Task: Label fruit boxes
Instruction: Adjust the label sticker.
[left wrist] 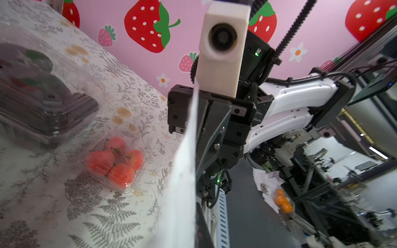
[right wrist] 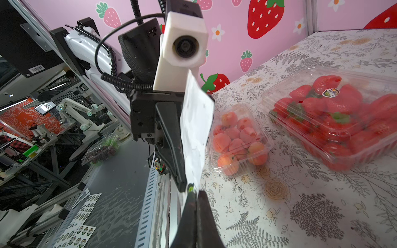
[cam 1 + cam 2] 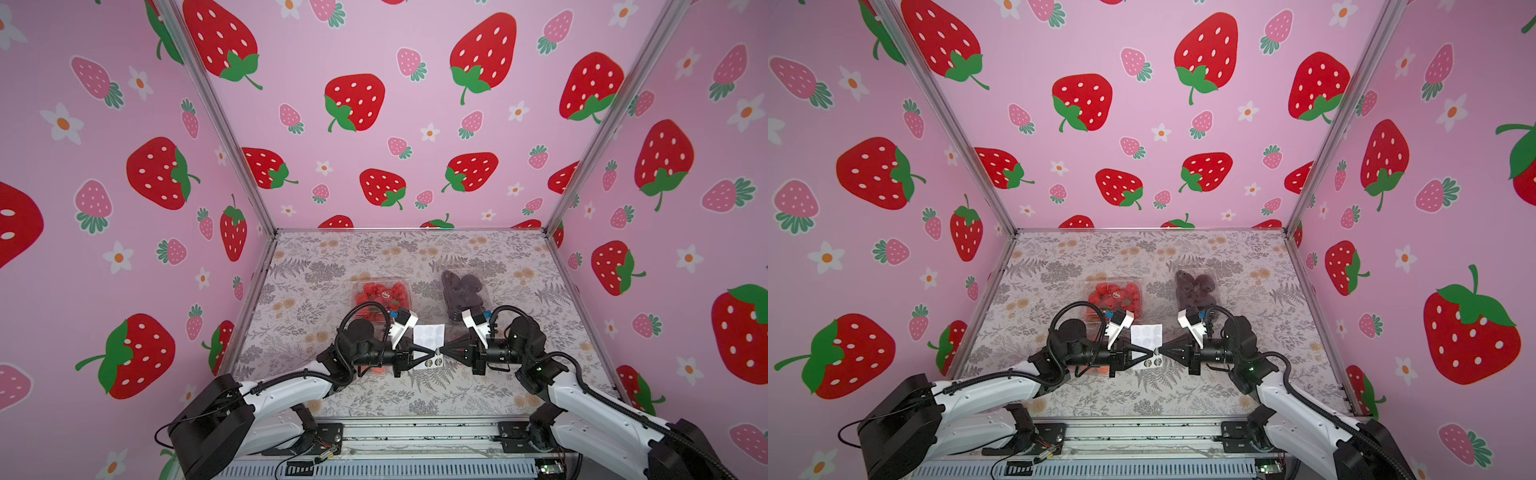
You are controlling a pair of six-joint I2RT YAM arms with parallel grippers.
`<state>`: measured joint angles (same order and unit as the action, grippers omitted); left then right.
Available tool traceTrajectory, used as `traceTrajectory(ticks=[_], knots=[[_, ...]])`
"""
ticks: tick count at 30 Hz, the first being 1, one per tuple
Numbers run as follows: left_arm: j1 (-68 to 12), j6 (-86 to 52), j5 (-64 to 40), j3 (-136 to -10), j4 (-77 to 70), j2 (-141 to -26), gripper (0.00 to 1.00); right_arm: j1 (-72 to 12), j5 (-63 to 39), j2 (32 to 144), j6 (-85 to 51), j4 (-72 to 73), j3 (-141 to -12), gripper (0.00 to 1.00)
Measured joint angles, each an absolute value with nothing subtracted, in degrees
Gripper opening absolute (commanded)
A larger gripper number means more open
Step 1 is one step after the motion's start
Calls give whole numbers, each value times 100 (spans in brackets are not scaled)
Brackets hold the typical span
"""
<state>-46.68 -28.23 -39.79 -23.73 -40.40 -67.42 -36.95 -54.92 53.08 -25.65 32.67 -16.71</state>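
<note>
My left gripper (image 3: 433,353) is shut on a white sticker sheet (image 3: 428,336) and holds it upright above the table. My right gripper (image 3: 441,352) faces it tip to tip, shut on a green round sticker (image 2: 190,187) at the sheet's lower edge. Behind the left arm lies the strawberry box (image 3: 380,295), and behind the right arm the dark fruit box (image 3: 463,291). The box of orange-pink round fruits (image 2: 238,139) sits beside the strawberry box (image 2: 335,120). A small box of orange-red fruits (image 1: 116,163) lies near the dark box (image 1: 38,96).
Pink strawberry-print walls close in the table on three sides. A metal rail (image 3: 415,432) runs along the front edge. Loose sticker sheets (image 2: 81,216) lie on the dark surface beyond that edge.
</note>
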Motion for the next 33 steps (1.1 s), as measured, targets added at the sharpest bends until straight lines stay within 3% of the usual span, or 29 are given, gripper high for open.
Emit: traceTrajectory(ticks=[33], knots=[[-4324, -2952, -4254, -2294, -4622, -7365, 0, -3861, -5603, 5686, -2630, 3559, -1678, 0]])
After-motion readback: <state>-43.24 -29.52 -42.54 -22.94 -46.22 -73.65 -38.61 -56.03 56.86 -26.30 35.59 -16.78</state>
